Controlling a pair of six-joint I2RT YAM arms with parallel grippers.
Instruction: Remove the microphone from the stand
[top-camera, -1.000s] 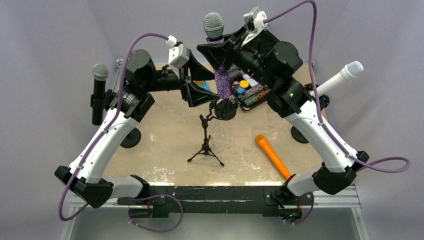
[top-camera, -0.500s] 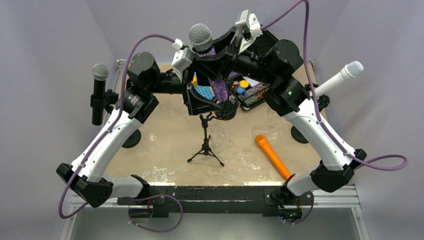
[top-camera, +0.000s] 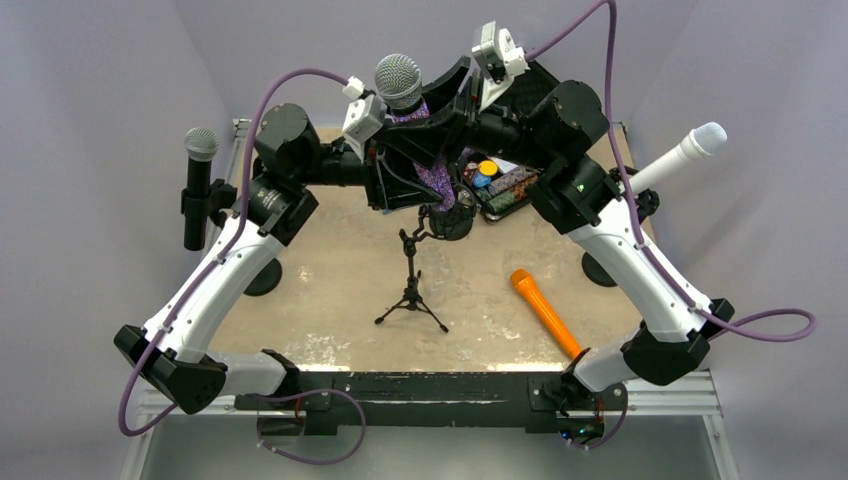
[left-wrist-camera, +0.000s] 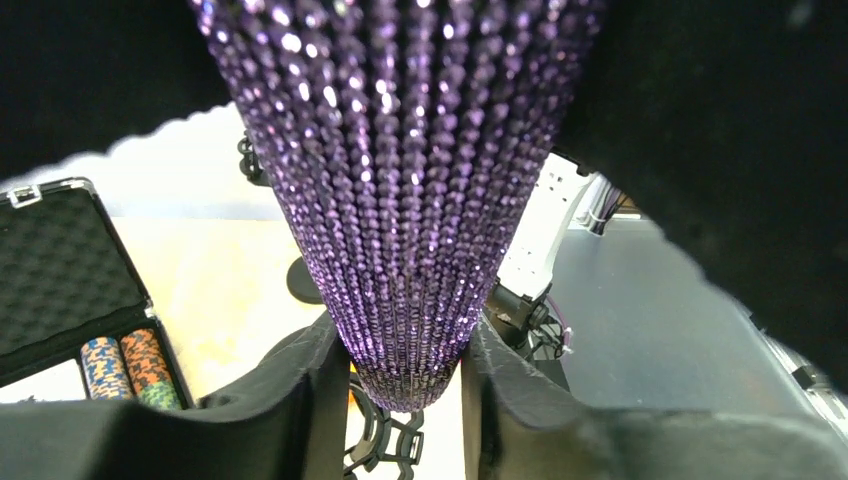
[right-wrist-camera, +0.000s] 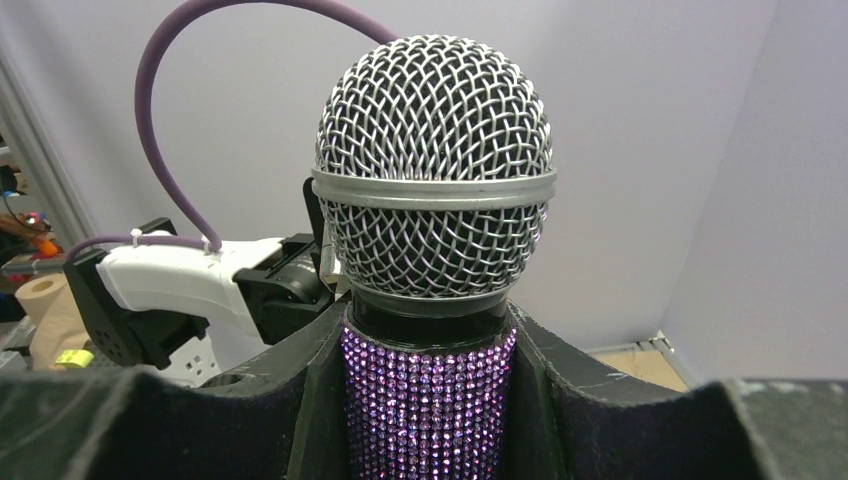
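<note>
microphone (top-camera: 400, 82): upright, held high above the tripod stand (top-camera: 411, 290), far centre of the desk (top-camera: 330, 270)
right fingers (right-wrist-camera: 310, 400): clamped on the purple body just under the mesh head
left fingers (left-wrist-camera: 300, 400): nearly closed, pressing the tapered tail
handling: likely stiff, moderate weight; bumpy rhinestones may slip
grip spot: body, not mesh

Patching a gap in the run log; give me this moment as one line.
rhinestone microphone: upright, raised above tripod stand | right tool: clamped below grille | left tool: closed on lower taper
</note>
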